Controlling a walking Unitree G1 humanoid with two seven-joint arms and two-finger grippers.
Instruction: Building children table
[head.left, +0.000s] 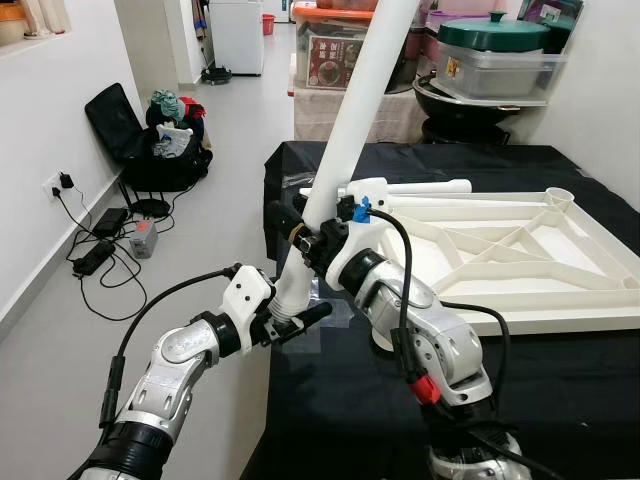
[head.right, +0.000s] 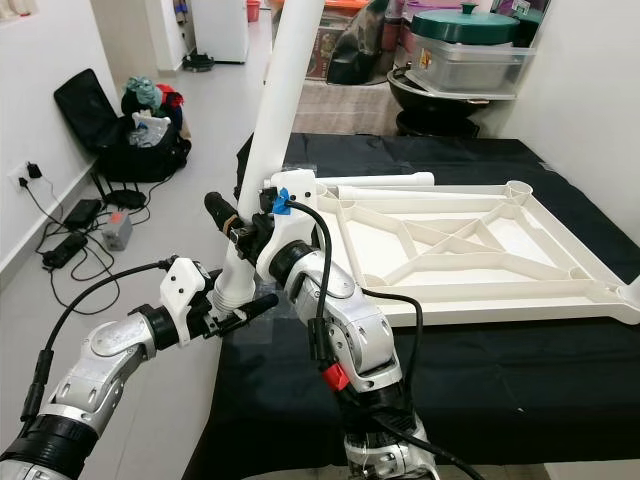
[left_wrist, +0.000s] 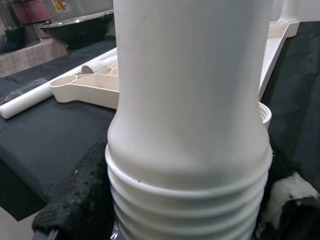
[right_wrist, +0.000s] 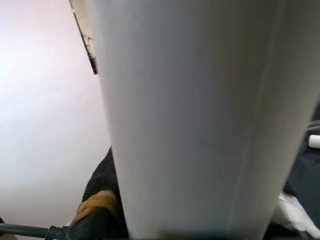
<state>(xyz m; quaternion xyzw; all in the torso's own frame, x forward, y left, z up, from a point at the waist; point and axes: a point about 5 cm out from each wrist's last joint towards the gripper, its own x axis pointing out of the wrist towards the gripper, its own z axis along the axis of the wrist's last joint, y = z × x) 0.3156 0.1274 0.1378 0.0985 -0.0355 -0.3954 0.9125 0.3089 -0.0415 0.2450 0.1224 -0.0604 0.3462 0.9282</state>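
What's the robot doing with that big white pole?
It's building a little table. Both grippers hold a white table leg: the left gripper near its threaded bottom end, the right gripper higher up. The tabletop lies upside down on a black cloth, and another leg lies beside it.
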